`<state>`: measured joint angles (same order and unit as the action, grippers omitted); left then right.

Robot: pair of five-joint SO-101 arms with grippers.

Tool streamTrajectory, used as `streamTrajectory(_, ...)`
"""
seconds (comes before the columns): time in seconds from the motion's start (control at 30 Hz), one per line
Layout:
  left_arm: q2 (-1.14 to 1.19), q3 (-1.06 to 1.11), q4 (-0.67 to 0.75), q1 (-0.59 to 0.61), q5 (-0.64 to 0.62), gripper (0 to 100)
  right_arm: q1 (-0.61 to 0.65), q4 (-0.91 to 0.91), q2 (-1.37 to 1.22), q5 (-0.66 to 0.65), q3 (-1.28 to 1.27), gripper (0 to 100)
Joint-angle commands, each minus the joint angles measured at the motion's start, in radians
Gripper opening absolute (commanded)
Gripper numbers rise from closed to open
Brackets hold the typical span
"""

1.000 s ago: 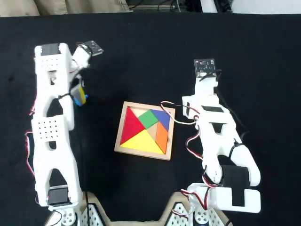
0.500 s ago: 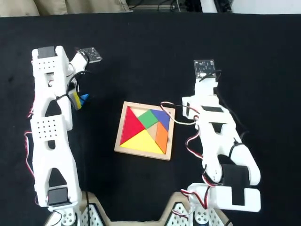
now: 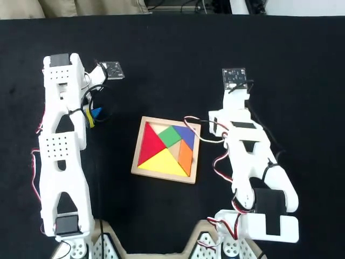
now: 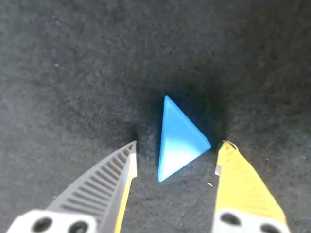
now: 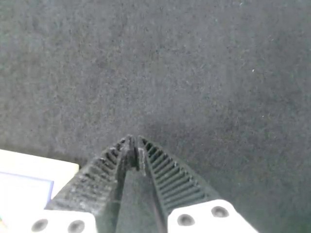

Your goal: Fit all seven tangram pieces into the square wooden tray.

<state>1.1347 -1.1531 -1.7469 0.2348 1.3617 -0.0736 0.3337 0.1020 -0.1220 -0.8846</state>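
Note:
The square wooden tray (image 3: 138, 157) lies mid-table with several coloured pieces in it: red, yellow, green, blue and orange. A small blue triangle (image 4: 180, 138) lies flat on the black cloth, left of the tray (image 3: 97, 112). My left gripper (image 4: 178, 145) is open around the triangle, with one finger on each side and a gap on both sides. In the high view the left gripper (image 3: 91, 116) sits low by the triangle. My right gripper (image 5: 132, 141) is shut with nothing in it, over bare cloth beside a corner of the tray (image 5: 29, 179).
The right arm (image 3: 248, 156) stands folded just right of the tray, a red and white cable looping near the tray's right edge. The left arm (image 3: 59, 145) runs along the table's left side. Black cloth covers the table.
The left arm's wrist has shifted a little to the right and nearer, staying at the blue triangle. The triangle, the tray and the right arm have not moved.

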Motion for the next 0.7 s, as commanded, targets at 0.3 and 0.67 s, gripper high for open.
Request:
streamTrajectory(0.3,0.055,-0.050,0.032,-0.022,0.009,19,0.018,-0.017,0.005,-0.011,0.058,1.1)
streamTrajectory(0.67,0.049,-0.064,0.008,-0.035,-0.017,11,0.018,-0.017,0.005,-0.011,0.058,1.1)
